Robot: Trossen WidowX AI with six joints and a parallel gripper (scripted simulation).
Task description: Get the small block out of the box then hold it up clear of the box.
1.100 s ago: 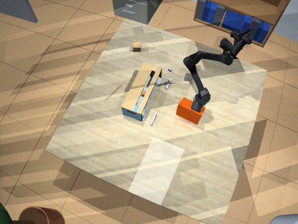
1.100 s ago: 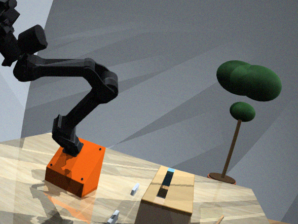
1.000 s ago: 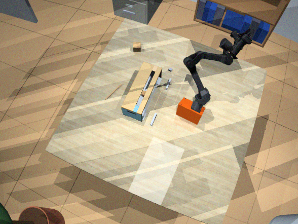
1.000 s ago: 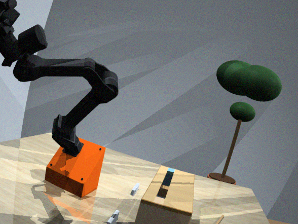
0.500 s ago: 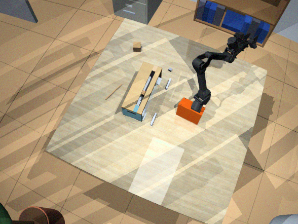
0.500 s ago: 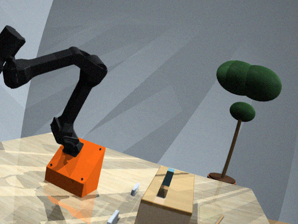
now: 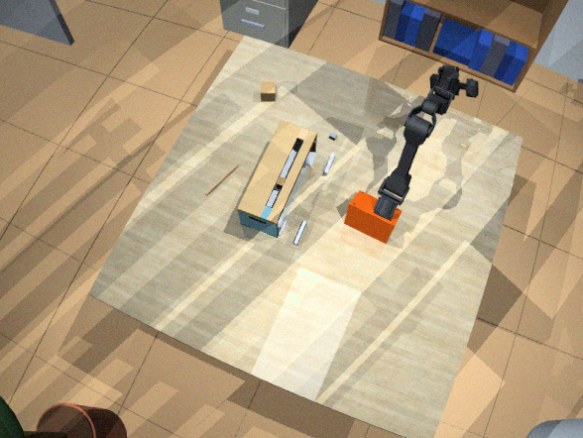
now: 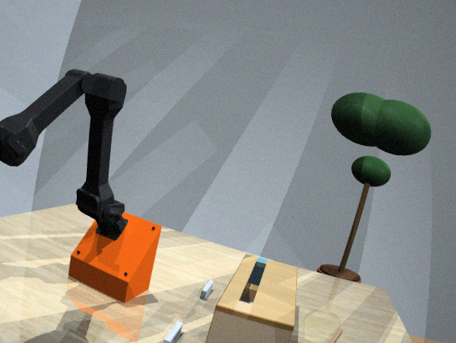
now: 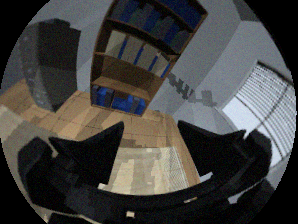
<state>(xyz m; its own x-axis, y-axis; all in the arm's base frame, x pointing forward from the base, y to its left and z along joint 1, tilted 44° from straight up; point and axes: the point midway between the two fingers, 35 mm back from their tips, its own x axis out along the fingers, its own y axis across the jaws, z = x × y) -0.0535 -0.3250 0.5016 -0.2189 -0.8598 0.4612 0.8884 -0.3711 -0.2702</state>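
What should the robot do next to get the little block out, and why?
Probably swing the hand back toward the box. It is open and empty, pointing at the bookshelf, far from the block on the shelf inside.

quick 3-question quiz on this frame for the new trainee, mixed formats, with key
1. True or false: the gripper is reaching into the slot of the wooden box.
2. Multiple choice: where is the small brown block? A) loose on the table near the orange base B) inside the box, visible through the top slot C) between the gripper's fingers
3. Fill in: the gripper's fingers are ____ and hold nothing.

Key:
1. False. The arm points away from the box, toward the bookshelf.
2. B.
3. Open.
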